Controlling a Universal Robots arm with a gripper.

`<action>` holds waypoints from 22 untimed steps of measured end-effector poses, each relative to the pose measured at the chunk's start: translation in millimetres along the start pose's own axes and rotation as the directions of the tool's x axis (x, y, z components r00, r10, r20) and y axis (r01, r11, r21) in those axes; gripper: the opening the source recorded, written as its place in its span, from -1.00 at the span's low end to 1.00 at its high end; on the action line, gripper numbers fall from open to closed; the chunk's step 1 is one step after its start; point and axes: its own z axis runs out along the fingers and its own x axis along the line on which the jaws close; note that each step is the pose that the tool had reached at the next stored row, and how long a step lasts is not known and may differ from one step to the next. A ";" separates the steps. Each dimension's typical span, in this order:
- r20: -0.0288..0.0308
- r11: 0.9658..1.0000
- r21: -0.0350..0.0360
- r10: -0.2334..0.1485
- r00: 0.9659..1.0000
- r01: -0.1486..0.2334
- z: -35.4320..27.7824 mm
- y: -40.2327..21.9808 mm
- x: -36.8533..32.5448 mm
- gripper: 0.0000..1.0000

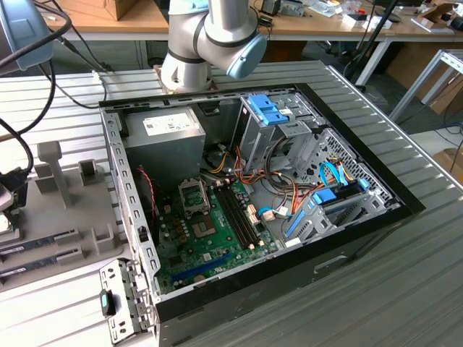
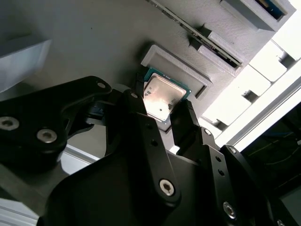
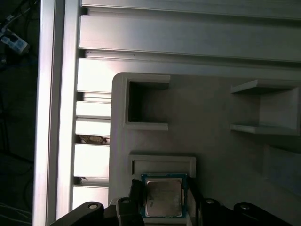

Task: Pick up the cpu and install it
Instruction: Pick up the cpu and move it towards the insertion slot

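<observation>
The black gripper (image 2: 159, 104) is closest. Its two fingers (image 2: 136, 117) are close together, one on each side of the cpu (image 2: 162, 94). They look like they touch two opposite edges of the chip, so the pincer is narrow and holds the cpu. The chip is a small flat square with a shiny silver top and a thin green rim. Light shines off its top.

The cpu is at a little square holder (image 3: 162, 162) with a raised lip, which is part of a grey tray (image 3: 211, 136). I cannot tell if the chip rests in the holder or is lifted a bit above it. The tray has more pockets and little walls just past the holder. In the exterior view, long thin memory sticks (image 1: 40, 240) lie in slots on this tray.

The tray sits on a silver table (image 1: 405, 275) made of long metal slats. On the same table, to the exterior view's right of the tray, lies an open computer case (image 1: 362, 231). A green motherboard (image 1: 210, 242) is flat on its floor. A grey power supply box (image 1: 170, 137) is in the far corner of the case, beside a bunch of coloured wires (image 1: 286, 195).

Behind the case stands the robot arm (image 1: 210, 36), grey with a light blue cap. Farthest back are wooden desks (image 1: 325, 25).
</observation>
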 end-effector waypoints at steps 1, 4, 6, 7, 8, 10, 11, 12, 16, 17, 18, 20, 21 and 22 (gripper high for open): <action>0.000 1.000 0.000 0.000 1.000 0.000 -0.8 0.0 0.0 -0.05; 0.000 1.000 0.000 0.000 1.000 0.000 -3.7 -0.1 -0.1 -0.05; 0.000 1.000 0.000 0.000 1.000 0.000 -4.8 -0.1 -0.2 -0.05; 0.000 1.000 0.000 0.000 1.000 0.000 -5.1 -0.1 -0.2 -0.05; 0.000 1.000 0.000 0.000 1.000 0.000 -5.6 -0.1 -0.2 -0.05; 0.000 1.000 0.000 0.000 1.000 0.000 -6.8 -0.2 -0.2 -0.05; 0.000 1.000 0.000 0.000 1.000 0.000 -7.4 -0.2 -0.2 -0.05; 0.000 1.000 0.000 0.000 1.000 0.000 -8.0 -0.2 -0.2 -0.05; 0.000 1.000 0.000 0.000 1.000 0.000 -10.3 -0.2 -0.3 -0.05; 0.000 1.000 0.000 0.000 1.000 0.000 -10.5 -0.2 -0.3 -0.05; 0.000 1.000 0.000 0.000 1.000 0.000 -11.0 -0.2 -0.3 -0.05; 0.000 1.000 0.000 0.000 1.000 0.000 -12.4 -0.3 -0.4 -0.05; 0.000 1.000 0.000 0.000 1.000 0.000 -13.4 -0.3 -0.4 -0.05; 0.000 1.000 0.000 0.000 1.000 0.000 -14.4 -0.3 -0.4 -0.05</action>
